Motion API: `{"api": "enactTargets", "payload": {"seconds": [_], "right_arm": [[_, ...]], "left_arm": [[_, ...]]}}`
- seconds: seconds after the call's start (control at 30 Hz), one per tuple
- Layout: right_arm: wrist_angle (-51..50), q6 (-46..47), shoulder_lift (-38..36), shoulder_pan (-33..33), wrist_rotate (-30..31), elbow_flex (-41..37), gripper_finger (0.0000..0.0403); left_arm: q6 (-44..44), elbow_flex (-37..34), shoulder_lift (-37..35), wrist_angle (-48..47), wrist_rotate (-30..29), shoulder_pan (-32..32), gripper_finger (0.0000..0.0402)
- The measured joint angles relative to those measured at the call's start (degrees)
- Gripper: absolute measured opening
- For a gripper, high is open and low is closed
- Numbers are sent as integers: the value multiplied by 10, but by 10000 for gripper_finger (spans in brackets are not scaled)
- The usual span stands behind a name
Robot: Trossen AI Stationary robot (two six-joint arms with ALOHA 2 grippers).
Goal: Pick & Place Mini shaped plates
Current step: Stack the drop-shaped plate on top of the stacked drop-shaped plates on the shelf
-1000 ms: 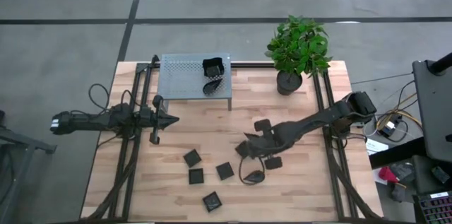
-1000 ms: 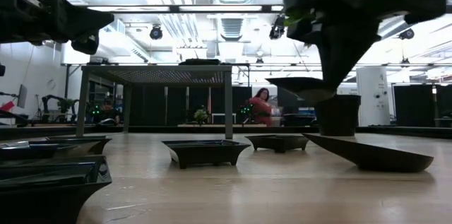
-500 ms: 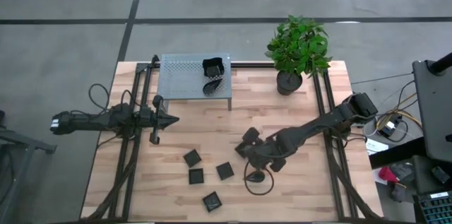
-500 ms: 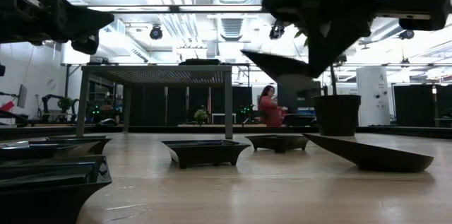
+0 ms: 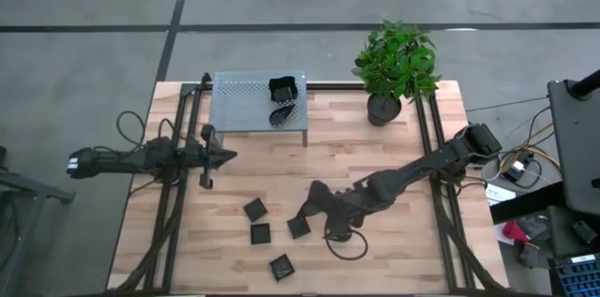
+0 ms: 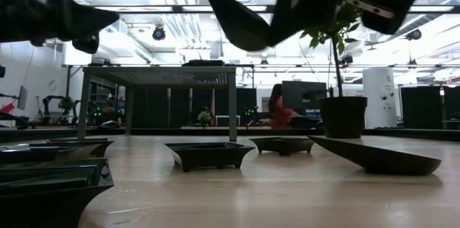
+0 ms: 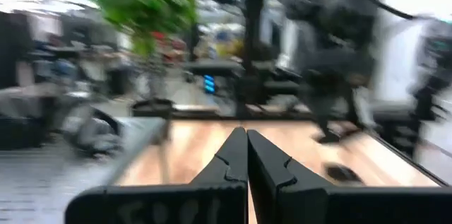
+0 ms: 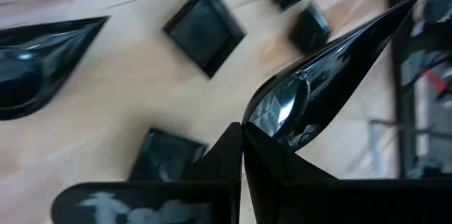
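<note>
My right gripper (image 5: pixel 325 207) hangs over the table's middle, shut on a dark teardrop-shaped mini plate (image 8: pixel 321 68), which shows high and tilted in the low view (image 6: pixel 233 19). Several square mini plates (image 5: pixel 261 234) and one teardrop plate (image 5: pixel 343 238) lie flat on the wooden table below it. Two more plates (image 5: pixel 283 89) sit on the perforated grey stand (image 5: pixel 244 100) at the far edge. My left gripper (image 5: pixel 225 156) waits shut at the table's left, holding nothing. My right gripper pinches the teardrop plate's rim (image 8: pixel 267 119) at its wide end between the two fingers. The fingers slant down from the table's right side. The plate is lifted clear of the table and steeply tilted, its pointed tip (image 8: pixel 417 1) away from the fingers.
A potted green plant (image 5: pixel 394 67) stands at the far right of the table. Black rails (image 5: pixel 169 213) run along the left and right sides. Bare wood lies between the stand and the loose plates. A person in red (image 6: pixel 280 109) shows in the room behind.
My right gripper has gone toward the table's left edge and a little up, rolling its wrist. The teardrop plate it carries has risen and tipped from nearly level to steeply tilted, staying clear of the table.
</note>
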Motion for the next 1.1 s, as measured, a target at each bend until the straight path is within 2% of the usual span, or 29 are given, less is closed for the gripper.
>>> {"api": "enactTargets", "payload": {"seconds": [0.07, 0.33, 0.43, 0.6, 0.73, 0.83, 0.93, 1.1], "right_arm": [[22, -24, 0, 0, 0, 0, 8], [97, -77, 0, -3, 0, 0, 8], [119, -100, 0, -4, 0, 0, 8], [172, -114, 0, -6, -16, 0, 8], [225, -114, 0, -6, -26, 1, 8], [255, -113, 0, -7, -27, 1, 8], [298, -113, 0, -7, -36, 0, 8], [365, -90, 0, -16, -115, 4, 8]], "left_arm": [[-17, 0, 0, 33, -22, 0, 0], [-111, 0, 0, 113, -37, 0, 0], [-148, 0, 14, 111, -34, 0, 0], [-150, 0, 59, 126, -4, -3, 2], [-147, 0, 109, 207, 43, -13, 32], [-169, 0, 146, 259, 43, -20, 69], [-169, 8, 184, 258, 43, -26, 99], [-120, 52, 259, 266, 88, -46, 111]]}}
